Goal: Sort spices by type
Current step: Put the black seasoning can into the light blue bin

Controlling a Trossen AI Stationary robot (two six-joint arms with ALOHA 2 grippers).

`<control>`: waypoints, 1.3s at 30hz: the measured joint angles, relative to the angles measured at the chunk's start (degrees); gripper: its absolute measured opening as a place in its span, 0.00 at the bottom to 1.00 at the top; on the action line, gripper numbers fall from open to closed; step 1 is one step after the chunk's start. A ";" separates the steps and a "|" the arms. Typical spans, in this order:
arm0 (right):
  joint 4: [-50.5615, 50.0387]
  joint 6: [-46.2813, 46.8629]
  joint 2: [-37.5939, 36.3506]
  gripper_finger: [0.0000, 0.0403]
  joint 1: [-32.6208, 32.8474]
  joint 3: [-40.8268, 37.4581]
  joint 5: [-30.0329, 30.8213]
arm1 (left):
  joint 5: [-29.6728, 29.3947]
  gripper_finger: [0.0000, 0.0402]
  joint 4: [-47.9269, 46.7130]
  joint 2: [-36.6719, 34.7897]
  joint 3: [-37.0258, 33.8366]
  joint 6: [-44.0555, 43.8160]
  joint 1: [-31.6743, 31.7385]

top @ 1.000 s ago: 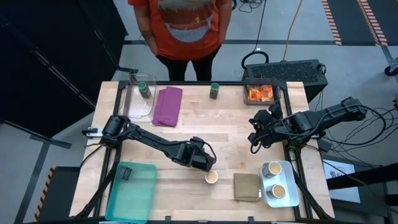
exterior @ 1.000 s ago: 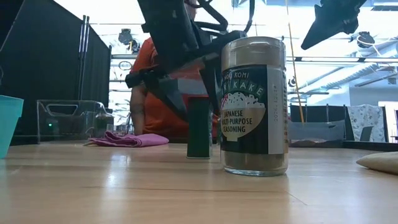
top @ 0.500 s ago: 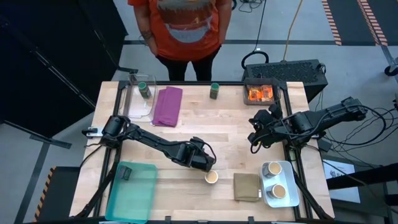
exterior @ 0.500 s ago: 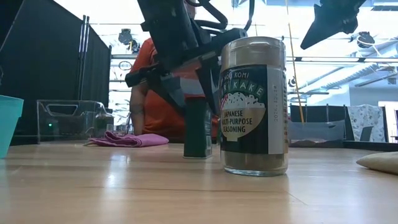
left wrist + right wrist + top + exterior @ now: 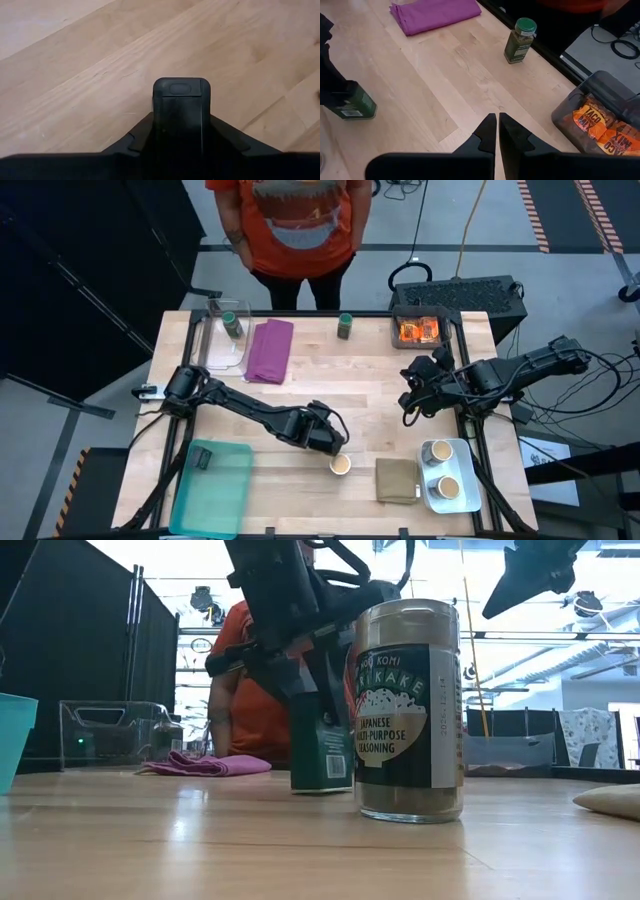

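Left fingers (image 5: 328, 440): narrowed onto a dark green spice tin (image 5: 354, 106), one finger on each side; the tin's base is on the counter (image 5: 300, 395).
Right fingers (image 5: 490, 131): pressed together, holding nothing, raised above the counter well to the right of the left fingers.
Furikake jar (image 5: 408, 710): tan-topped, upright, just beside the left fingers on their near-right side, close to the tin.
Olive-tan cloth (image 5: 397, 480): folded, beyond the furikake jar from the left fingers.
Grey tray (image 5: 462, 502): past the cloth, near side of the right fingers; holds two tan-topped jars (image 5: 438, 451).
Teal tray (image 5: 220, 495): near-left of the left fingers; one dark block (image 5: 201, 458) in its far corner.
Purple cloth (image 5: 270, 348): far side of the left fingers.
Clear bin (image 5: 218, 355): left of the purple cloth; one green-lidded jar (image 5: 232, 323) inside.
Second green-lidded jar (image 5: 520, 40): upright at the far edge, apart from both pairs of fingers.
Dark bin (image 5: 398, 320): far side of the right fingers; holds orange taco-mix packets (image 5: 600, 127).
Person (image 5: 295, 225): orange shirt, standing beyond the far edge.
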 joint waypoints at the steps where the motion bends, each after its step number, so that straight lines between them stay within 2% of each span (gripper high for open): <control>1: 0.00 0.00 0.00 0.00 0.00 0.00 0.00 | 0.02 0.33 -0.24 -0.22 0.14 0.61 -0.02; 5: 0.28 0.00 0.00 0.00 0.00 0.00 0.02 | 0.20 0.33 -1.34 -2.05 0.24 1.89 -0.02; 12: 1.14 -0.13 -0.02 0.00 0.00 0.00 0.09 | -0.09 0.33 -9.05 -7.36 0.25 2.73 -1.06; 18: 1.35 -0.17 0.73 0.00 0.00 0.00 0.12 | -0.11 0.33 -15.36 -13.54 0.25 -3.05 -5.20; 23: 2.23 -0.74 2.24 0.00 0.00 0.00 -0.14 | -0.21 0.33 -19.28 -18.59 0.35 -11.92 -11.67; 31: 5.29 -3.31 3.21 0.00 0.00 0.00 -0.62 | 0.73 0.33 -37.92 -20.17 0.36 -38.59 -24.04; 39: 8.39 -4.99 3.21 0.00 0.00 0.00 -1.91 | 3.24 0.33 -39.90 -20.13 -2.94 -53.36 -31.68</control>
